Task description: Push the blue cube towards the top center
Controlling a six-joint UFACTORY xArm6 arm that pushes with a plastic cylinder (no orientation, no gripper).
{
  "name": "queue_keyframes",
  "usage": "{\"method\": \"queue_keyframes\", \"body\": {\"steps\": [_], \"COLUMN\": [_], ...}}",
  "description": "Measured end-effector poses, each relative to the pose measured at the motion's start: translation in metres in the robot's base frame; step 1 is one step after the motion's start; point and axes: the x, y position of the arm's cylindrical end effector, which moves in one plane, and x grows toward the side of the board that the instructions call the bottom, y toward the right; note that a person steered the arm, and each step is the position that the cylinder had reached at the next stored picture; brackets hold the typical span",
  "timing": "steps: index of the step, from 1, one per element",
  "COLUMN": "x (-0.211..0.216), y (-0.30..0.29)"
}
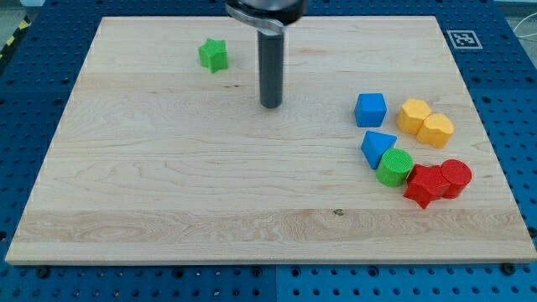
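Observation:
The blue cube (370, 110) sits on the wooden board (168, 193) at the view's right, above a blue triangular block (377, 147). My tip (271, 106) rests on the board well to the cube's left, at about the same height in the view, apart from every block. The dark rod rises from the tip to the view's top edge.
Two yellow blocks (425, 122) lie right of the blue cube. A green cylinder (394, 167) touches the blue triangular block. A red star block (425, 184) and a red cylinder (456, 177) lie at its right. A green star block (213, 55) sits at the upper left.

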Motion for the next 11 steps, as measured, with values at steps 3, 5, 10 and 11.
{"method": "queue_keyframes", "body": {"steps": [3, 5, 10, 11], "x": [0.045, 0.058, -0.036, -0.058], "y": [0.084, 0.137, 0.111, 0.094]}}
